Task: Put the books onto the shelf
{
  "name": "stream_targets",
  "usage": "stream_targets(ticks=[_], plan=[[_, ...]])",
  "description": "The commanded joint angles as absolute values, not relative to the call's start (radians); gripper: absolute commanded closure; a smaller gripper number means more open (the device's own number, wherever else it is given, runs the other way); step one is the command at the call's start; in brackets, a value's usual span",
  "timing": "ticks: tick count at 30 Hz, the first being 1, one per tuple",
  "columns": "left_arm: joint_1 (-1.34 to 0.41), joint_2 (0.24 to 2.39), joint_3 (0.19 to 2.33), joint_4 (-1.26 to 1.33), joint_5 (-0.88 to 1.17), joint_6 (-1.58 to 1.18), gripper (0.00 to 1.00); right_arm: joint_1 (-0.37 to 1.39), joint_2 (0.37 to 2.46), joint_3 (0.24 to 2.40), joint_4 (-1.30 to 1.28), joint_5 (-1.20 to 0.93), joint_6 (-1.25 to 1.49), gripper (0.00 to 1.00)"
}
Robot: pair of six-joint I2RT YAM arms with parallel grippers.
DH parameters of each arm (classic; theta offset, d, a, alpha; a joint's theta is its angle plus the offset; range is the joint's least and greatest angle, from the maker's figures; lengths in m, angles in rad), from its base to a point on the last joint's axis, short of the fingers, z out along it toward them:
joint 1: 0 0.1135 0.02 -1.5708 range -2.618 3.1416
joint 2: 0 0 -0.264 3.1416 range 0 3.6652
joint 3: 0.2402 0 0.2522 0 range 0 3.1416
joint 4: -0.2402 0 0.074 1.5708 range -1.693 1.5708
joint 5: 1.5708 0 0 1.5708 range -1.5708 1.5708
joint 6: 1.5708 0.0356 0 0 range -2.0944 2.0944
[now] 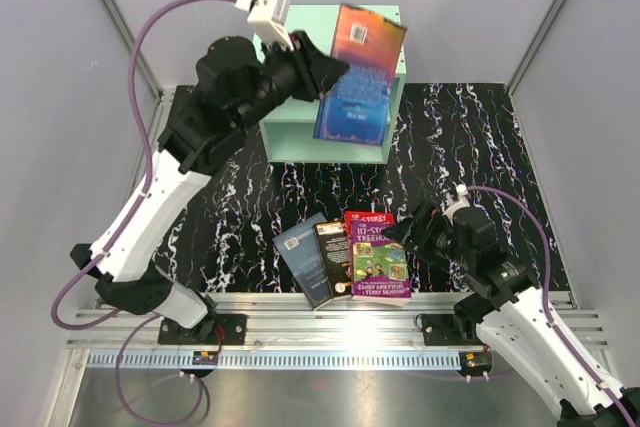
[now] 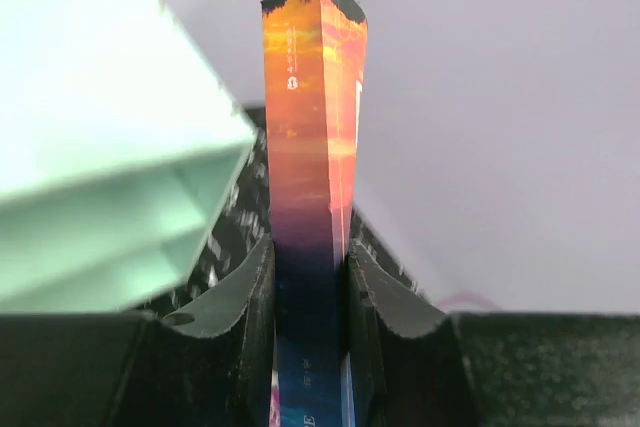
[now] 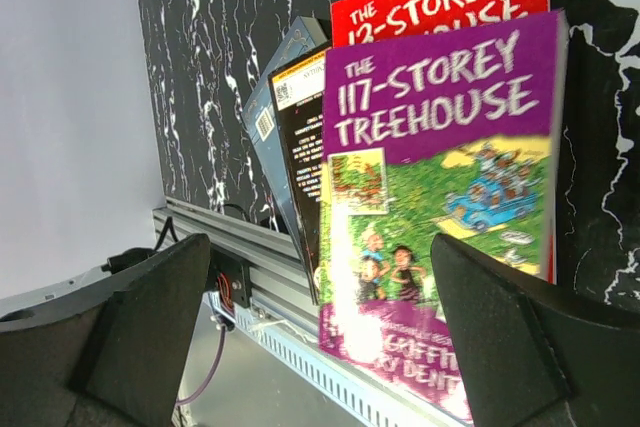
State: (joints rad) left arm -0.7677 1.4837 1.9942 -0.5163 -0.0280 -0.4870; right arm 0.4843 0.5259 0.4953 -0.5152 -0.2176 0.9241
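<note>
Pinched a blue-and-orange book [image 1: 360, 72] in the nearly closed left gripper [image 1: 325, 75], raised by the mint-green shelf [image 1: 300, 137] at the far side. Held the right gripper [image 1: 398, 232] wide open, empty, just right of the other books [image 1: 345, 257] lying near.

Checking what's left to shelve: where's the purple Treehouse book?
Top view: the purple book lies at the near edge, right of centre, on the red book, right of the black book.

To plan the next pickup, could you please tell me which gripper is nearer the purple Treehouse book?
Right. The right gripper hovers open just beside the purple Treehouse book; the left gripper is far off at the shelf, shut on a blue book.
</note>
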Motion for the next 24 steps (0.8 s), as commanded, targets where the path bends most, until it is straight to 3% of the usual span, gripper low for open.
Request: stream_targets(ticks=[1, 12, 19, 24], plan=[[-0.701, 1.584, 2.175, -0.285, 0.045, -0.479, 1.0, 0.492, 0.496, 0.512, -0.54, -0.198, 0.907, 0.0], [-0.407, 2.191, 2.568, -0.047, 0.226, -0.907, 1.0, 0.492, 0.416, 0.532, -0.638, -0.167, 0.899, 0.0], [-0.405, 2.218, 2.471, -0.052, 0.173, -0.873, 0.93, 0.492, 0.402, 0.512, -0.637, -0.169, 0.905, 0.0], [-0.402, 2.223, 2.479, -0.067, 0.199, -0.818, 0.58, 0.491, 0.443, 0.492, -0.589, -0.186, 0.908, 0.0]])
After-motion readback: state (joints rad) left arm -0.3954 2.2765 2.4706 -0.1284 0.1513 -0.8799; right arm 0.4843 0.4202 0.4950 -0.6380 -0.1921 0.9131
